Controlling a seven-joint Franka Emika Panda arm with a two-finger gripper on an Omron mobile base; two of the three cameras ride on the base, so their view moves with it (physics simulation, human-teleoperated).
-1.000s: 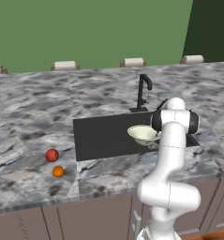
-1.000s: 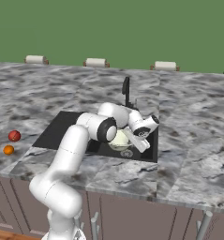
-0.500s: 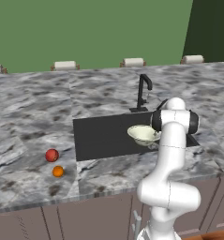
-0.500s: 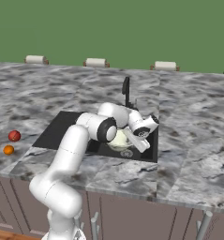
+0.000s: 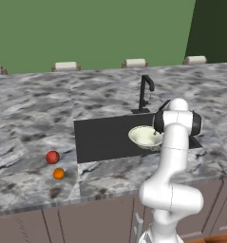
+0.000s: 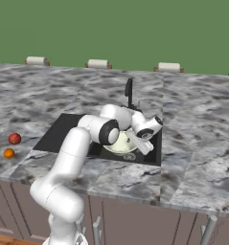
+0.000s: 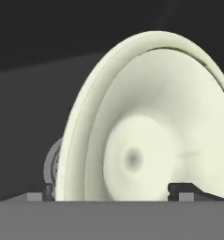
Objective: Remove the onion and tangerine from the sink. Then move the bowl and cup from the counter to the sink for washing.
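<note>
The pale cream bowl [image 5: 144, 136] lies in the right part of the black sink [image 5: 100, 135], tilted in the hand view [image 7: 151, 117]. My gripper [image 6: 144, 146] reaches down at the bowl's right rim and stands open [image 7: 111, 194]. One fingertip [image 7: 38, 195] is outside the rim and the other [image 7: 183, 190] is inside the bowl. The red onion [image 5: 52, 157] and the smaller orange tangerine [image 5: 59, 173] rest on the marble counter [image 5: 34, 118] left of the sink. The green cup is out of view.
The thin black faucet [image 5: 144, 92] rises just behind the bowl and my wrist. The round grey drain [image 7: 51, 164] peeks out behind the bowl. Several small white items [image 5: 66, 66] line the back of the counter against the green wall.
</note>
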